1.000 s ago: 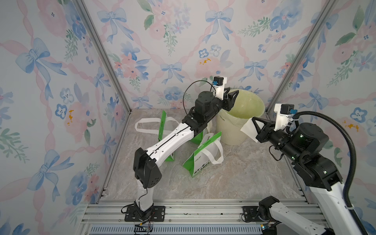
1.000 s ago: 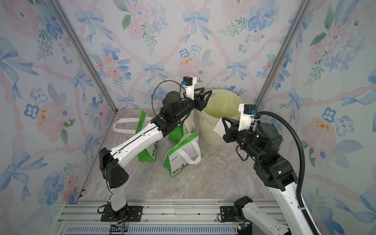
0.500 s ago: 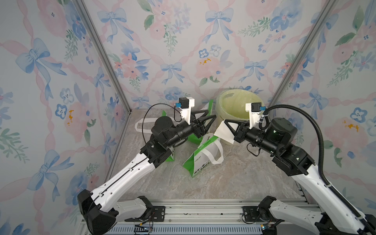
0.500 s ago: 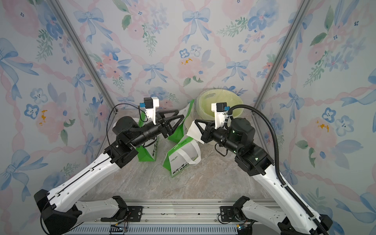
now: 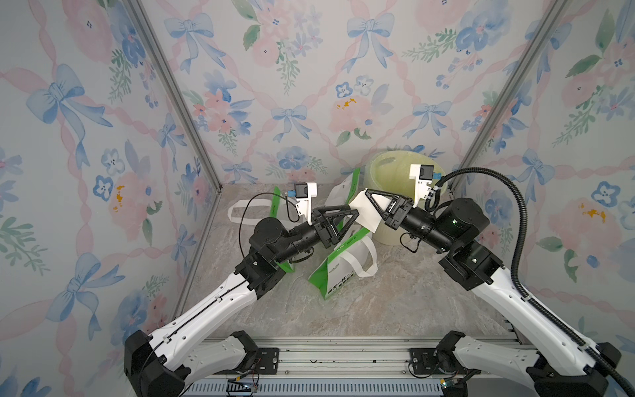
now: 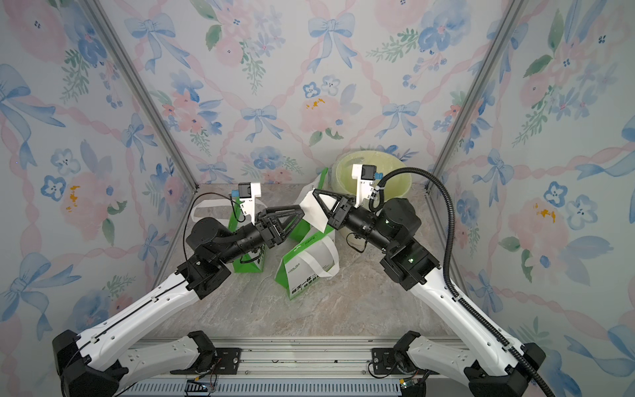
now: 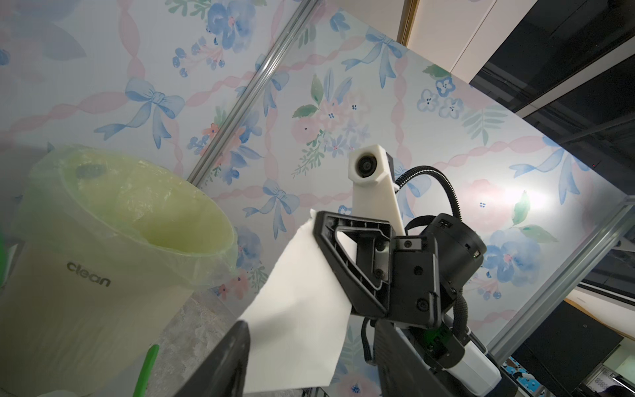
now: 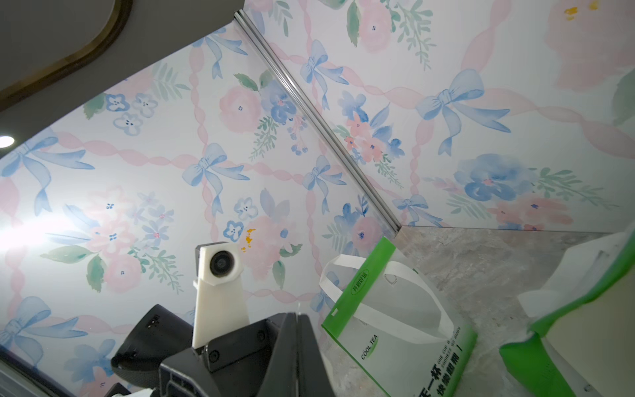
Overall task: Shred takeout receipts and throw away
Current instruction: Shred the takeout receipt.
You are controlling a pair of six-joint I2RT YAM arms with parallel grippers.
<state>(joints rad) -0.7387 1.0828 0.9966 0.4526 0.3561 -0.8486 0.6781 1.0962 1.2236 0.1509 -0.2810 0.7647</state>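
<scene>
In both top views, your right gripper (image 5: 367,191) is clamped on one white receipt (image 5: 365,214). It holds the receipt raised above the green-and-white bags (image 5: 343,271), by the left edge of the pale green bin (image 5: 391,172) at the back right. Your left gripper (image 6: 302,211) reaches in from the left, its tip at the receipt's left edge.

In the left wrist view, your left gripper (image 7: 309,326) has its jaws well apart, with the receipt (image 7: 302,302) hanging between them. One corner sits at a finger (image 7: 233,347), but you cannot tell whether it touches. The right gripper (image 7: 316,223) pinches the paper's opposite edge, and the bin (image 7: 103,247) stands beyond.

In the right wrist view, your right gripper (image 8: 297,318) has its fingers pressed together. The paper is edge-on there and cannot be made out.
</scene>
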